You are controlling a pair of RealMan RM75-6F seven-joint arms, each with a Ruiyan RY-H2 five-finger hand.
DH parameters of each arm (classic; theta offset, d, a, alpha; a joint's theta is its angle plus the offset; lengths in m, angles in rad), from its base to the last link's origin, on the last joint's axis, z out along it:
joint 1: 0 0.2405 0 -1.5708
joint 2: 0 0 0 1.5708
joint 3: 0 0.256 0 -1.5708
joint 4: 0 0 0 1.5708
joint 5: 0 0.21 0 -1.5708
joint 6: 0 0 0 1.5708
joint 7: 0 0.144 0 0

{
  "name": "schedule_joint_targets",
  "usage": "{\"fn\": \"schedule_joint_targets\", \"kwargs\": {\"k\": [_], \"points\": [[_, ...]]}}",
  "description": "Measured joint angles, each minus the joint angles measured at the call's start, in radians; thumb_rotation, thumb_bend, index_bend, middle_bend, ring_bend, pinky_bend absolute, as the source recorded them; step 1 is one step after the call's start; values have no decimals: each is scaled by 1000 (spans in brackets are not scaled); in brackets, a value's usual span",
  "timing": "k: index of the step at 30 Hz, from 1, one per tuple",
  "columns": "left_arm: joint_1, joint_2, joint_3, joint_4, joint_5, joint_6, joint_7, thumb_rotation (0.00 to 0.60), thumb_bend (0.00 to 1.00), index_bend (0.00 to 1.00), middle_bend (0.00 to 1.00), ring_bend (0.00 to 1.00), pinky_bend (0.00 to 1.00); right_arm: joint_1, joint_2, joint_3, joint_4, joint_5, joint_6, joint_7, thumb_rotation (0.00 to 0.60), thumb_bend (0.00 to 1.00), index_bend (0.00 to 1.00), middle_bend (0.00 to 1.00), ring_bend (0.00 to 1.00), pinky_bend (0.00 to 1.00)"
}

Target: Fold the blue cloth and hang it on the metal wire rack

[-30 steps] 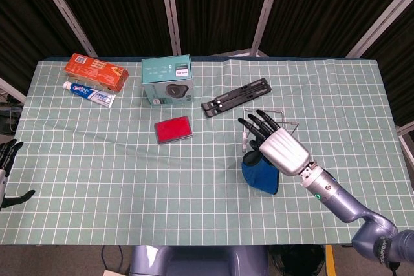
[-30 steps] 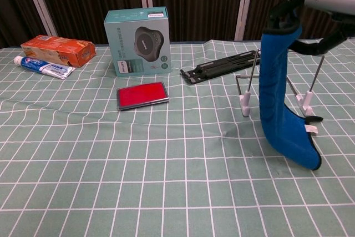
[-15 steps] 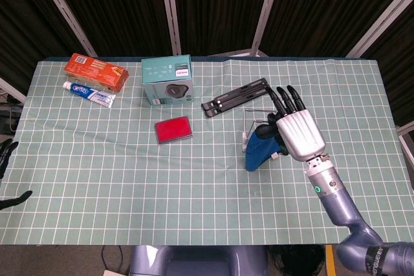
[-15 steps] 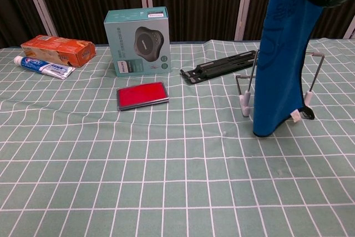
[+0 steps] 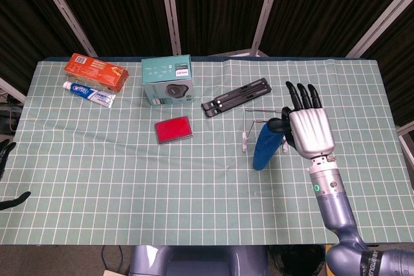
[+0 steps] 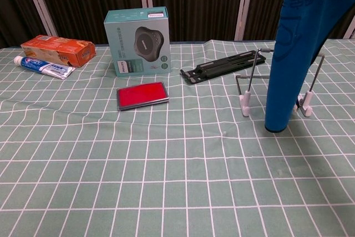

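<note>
The right hand (image 5: 309, 130) holds the folded blue cloth (image 6: 298, 48) by its top, letting it hang as a long narrow strip. That keeps the fold together and lets the cloth's weight pull it straight, so it can be carried over the rack rather than dragged. In the chest view the strip's lower end appears to hover just above the desk (image 6: 166, 181), in front of the metal wire rack (image 6: 248, 84), whose uprights show on either side of the strip. From the head view the cloth (image 5: 266, 143) sits just in front of the rack (image 5: 247, 127), between its uprights, with the hand lifted above rack height. The exact pinch is hidden under the palm, but the fingers I can see point away toward the back of the desk.

My guess is that the cloth is raised this high so its hanging end can clear the top wire before being draped across it; the hanging itself is not yet done.

The left hand (image 5: 5, 172) is barely visible at the desk's left edge; whether it is spread or curled, I cannot tell.

The teal product box (image 5: 167, 80), red case (image 5: 173, 129), black folding stand (image 5: 235, 97), orange carton (image 5: 95, 72) and toothpaste tube (image 5: 89, 93) lie well apart, to the left, leaving the route unobstructed.
</note>
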Motion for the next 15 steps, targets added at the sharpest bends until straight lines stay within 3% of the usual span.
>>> {"fn": "schedule_joint_targets", "kwargs": {"k": [15], "points": [[-10,-5,-13,13,-43,-29,0,600,0,0,0,0,0,111,-143,118,143,235,84,-100,600,549,755,34,0,0]]}}
